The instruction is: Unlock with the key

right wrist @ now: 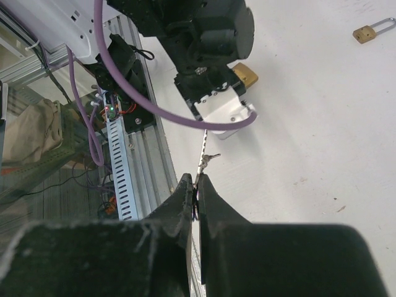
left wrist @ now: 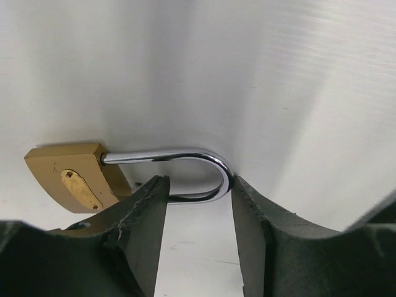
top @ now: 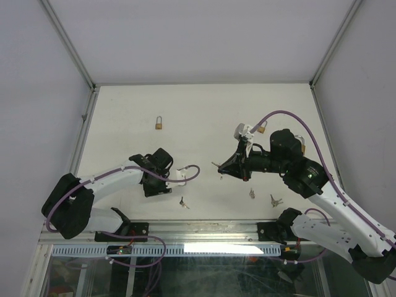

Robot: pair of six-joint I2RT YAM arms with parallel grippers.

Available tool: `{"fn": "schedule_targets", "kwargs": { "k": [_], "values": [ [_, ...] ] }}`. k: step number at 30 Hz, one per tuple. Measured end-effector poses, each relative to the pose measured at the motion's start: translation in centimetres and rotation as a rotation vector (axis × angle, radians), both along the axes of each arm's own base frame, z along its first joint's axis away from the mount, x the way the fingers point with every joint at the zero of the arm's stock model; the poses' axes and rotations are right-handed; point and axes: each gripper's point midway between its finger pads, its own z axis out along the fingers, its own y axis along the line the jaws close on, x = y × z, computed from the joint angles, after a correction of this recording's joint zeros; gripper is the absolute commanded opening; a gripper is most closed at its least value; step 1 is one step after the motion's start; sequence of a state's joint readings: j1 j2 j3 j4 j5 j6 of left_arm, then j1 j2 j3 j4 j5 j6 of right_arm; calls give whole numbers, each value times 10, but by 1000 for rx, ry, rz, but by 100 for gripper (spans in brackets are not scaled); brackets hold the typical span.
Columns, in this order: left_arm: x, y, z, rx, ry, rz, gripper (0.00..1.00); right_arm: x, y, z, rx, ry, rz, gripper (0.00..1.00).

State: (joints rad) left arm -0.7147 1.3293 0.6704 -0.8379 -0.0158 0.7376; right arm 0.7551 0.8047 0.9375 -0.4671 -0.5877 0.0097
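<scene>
Padlock (left wrist: pixel 71 179) flat near the bench's near edge, left of middle. Shackle (left wrist: pixel 185 152) running crosswise between the fingers of left pincer (left wrist: pixel 197 204), part-spread astride its bend; clamped or not, cannot tell. Right pincer (right wrist: pixel 197 185) pressed onto key (right wrist: pixel 200 167), well apart rightward, blade aimed roughly padlock-ward.

A robotics lab, set up as an enclosed test cell. A white bench (top: pixel 204 111) is boxed in by plain white panels held in bare aluminium posts (top: pixel 69 44). Two robot arms, the left arm (top: pixel 105 179) and the right arm (top: pixel 337 207), are bolted to a metal rail (top: pixel 204 229) along the near edge. Purple cables (right wrist: pixel 117 68) loop from the arms into a slotted cable duct (right wrist: pixel 120 167), beside a small circuit board (right wrist: pixel 110 111) with a green light. On the bench lie several brass padlocks (top: pixel 159 122) and keys.
</scene>
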Motion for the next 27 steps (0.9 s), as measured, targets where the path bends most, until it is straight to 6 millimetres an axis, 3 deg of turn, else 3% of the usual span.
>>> {"fn": "schedule_targets", "kwargs": {
  "k": [5,11,13,15,23,27],
  "values": [
    [30,0,2,-15,-90,-14,40,1,1,0,-1,1,0,0],
    [43,-6,2,-23,-136,-56,28,1,1,0,-1,0,0,0],
    [47,-9,2,-35,-150,-57,19,1,1,0,-1,0,0,0],
    [51,-14,2,-56,-163,-60,1,1,1,0,-1,0,0,0],
    [59,-28,3,-102,-171,-42,0,1,1,-1,-1,1,0,0],
    [52,-41,8,-163,-87,43,0,2,1,0,1,-2,0,0]
  ]
}}
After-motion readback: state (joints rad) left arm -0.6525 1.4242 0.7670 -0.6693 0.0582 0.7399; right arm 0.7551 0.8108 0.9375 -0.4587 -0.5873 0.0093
